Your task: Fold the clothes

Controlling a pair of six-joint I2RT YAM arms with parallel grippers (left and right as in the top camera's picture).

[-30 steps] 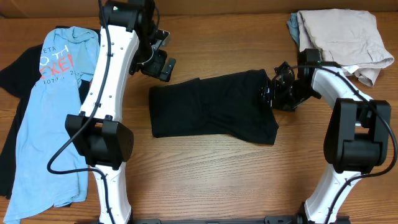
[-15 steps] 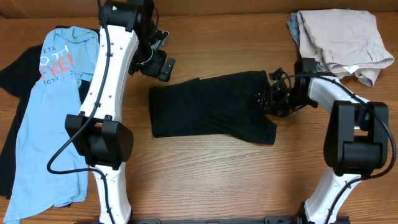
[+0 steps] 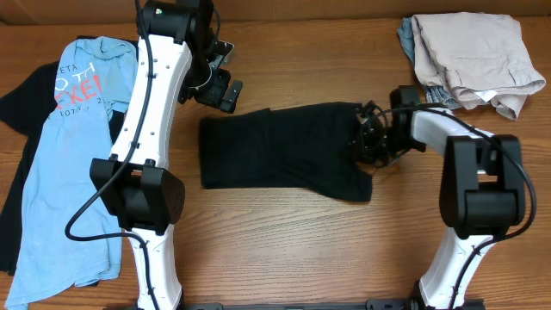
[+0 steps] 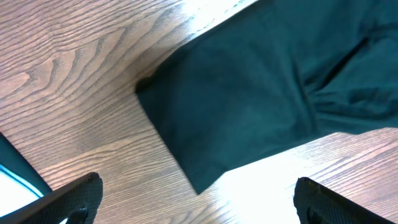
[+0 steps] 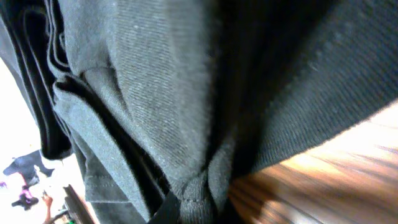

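Mid-fold: right fingers [image 3: 375,139] pinched on shirt [image 3: 284,155] at its 3 o'clock edge; left fingers [image 4: 74,198] wide, empty, near its 11 o'clock corner. Next, likely: carry that edge toward 9 o'clock.

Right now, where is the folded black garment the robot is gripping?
In the overhead view the folded black garment lies centre-frame, its right edge pinched by the right gripper, with the open left gripper hovering just beyond its upper-left corner.
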